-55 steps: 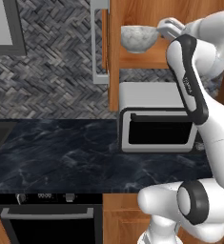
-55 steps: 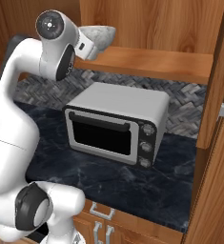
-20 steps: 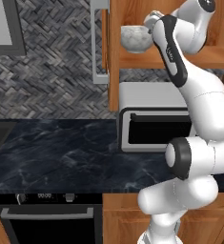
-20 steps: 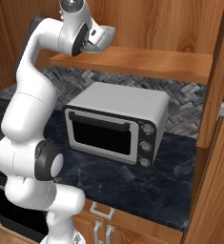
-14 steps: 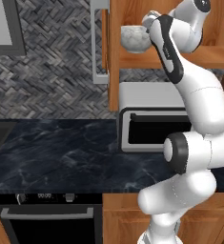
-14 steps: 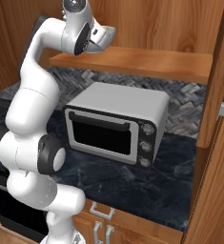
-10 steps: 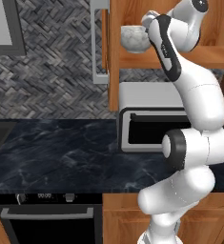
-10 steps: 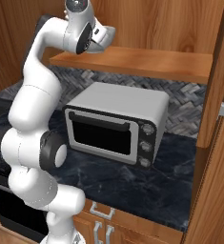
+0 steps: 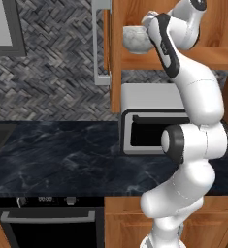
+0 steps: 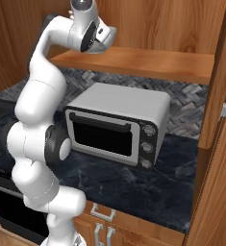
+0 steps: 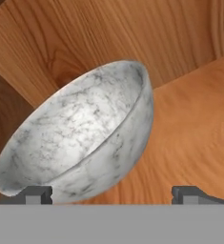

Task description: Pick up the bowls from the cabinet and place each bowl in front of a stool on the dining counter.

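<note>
1. Marbled bowl (image 9: 136,39) on the open shelf of the wooden cabinet (image 9: 116,72), close to the upright side panel at the left end, upright in the left base view.
2. In the hand view, same bowl (image 11: 80,138) large and near, seen tilted because of the rolled camera, grey-white stone with darker veins, wooden shelf board under it and wooden back wall behind.
3. Gripper (image 11: 112,194) wide open, fingers far apart; left finger tip (image 11: 35,194) just at the lower edge of the bowl, right finger tip (image 11: 189,193) well to the side over bare wood.
4. Nothing between the fingers yet; bowl not gripped, resting on the shelf.
5. Contact between the left finger and the bowl: cannot tell.
6. White arm (image 9: 193,121) stretched up from the base to the shelf, hand just beside the bowl on its right side in the left base view.
7. In the right base view, hand (image 10: 97,38) at the left end of the shelf (image 10: 148,61), bowl partly hidden behind it.
8. Silver toaster oven (image 10: 117,122) under the shelf, on the black marbled counter (image 9: 52,160), with dark glass door and three knobs on its right side.
9. Grey herringbone tile wall (image 9: 47,72) behind the counter.
10. Black stove front with knobs (image 9: 47,223) below the counter edge at the lower left of the left base view.
</note>
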Robot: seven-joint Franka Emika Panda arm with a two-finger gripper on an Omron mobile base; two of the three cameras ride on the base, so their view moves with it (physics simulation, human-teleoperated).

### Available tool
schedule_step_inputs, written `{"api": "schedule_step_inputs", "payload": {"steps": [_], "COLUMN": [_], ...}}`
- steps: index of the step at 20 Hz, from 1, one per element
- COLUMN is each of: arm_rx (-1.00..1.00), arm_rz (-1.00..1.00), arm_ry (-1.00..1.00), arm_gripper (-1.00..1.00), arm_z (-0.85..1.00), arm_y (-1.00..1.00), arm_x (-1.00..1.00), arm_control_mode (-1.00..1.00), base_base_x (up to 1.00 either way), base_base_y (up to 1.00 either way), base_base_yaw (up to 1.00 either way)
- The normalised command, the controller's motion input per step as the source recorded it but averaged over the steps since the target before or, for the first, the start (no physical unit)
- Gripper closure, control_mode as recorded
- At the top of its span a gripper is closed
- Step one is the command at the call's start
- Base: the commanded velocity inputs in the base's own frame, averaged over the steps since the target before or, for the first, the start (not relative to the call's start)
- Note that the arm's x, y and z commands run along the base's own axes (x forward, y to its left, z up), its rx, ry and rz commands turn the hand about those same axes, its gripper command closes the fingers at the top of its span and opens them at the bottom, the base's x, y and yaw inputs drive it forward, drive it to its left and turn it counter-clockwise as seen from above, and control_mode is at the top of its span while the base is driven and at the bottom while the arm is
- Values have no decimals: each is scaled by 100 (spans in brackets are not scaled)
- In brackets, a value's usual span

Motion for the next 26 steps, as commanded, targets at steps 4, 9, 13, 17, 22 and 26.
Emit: {"api": "schedule_step_inputs", "payload": {"steps": [4, 9, 13, 17, 22, 26], "arm_rx": [0, 0, -1, -1, 0, 0], "arm_rz": [0, 0, 0, 0, 0, 0], "arm_ry": [10, 6, -3, -4, 12, 23], "arm_gripper": [-100, -100, -100, -100, -100, -100], "arm_z": [0, 4, 28, 7, -4, -14], "arm_y": [0, 0, -3, 0, 0, 0], "arm_x": [23, 17, 0, 4, 36, 55], "arm_control_mode": [-100, -100, -100, -100, -100, -100], "base_base_x": [0, 0, 0, 0, 0, 0], "base_base_y": [0, 0, 0, 0, 0, 0], "base_base_yaw": [0, 0, 0, 0, 0, 0]}}
